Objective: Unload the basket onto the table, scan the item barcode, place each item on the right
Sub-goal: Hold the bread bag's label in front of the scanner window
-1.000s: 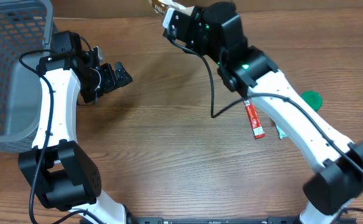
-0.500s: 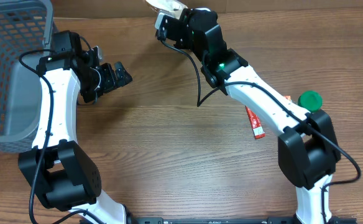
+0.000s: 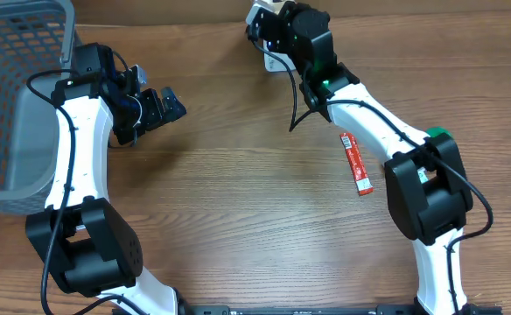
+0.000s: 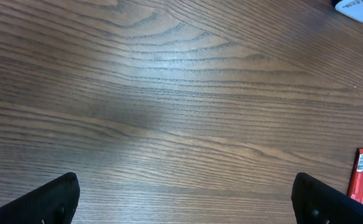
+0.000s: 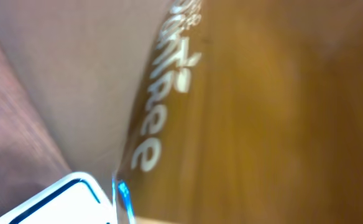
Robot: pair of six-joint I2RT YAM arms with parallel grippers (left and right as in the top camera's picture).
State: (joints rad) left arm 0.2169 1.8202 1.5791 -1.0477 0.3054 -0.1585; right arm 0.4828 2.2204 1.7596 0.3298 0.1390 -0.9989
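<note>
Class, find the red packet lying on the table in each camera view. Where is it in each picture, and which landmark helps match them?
Overhead: the red packet lies right of centre, on bare wood.
Left wrist: the packet is at the lower right edge.
Right wrist: not in it.
Landmark: the wooden table under it, shared by the overhead and left wrist views.

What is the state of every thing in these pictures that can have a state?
left gripper: open, holding nothing.
right gripper: shut, at the far edge of the table; what it grips is unclear.
red packet: lying flat on the table, apart from both grippers.
basket: upright; nothing shows in its visible part.
green round thing: on the table, partly hidden by the right arm.
</note>
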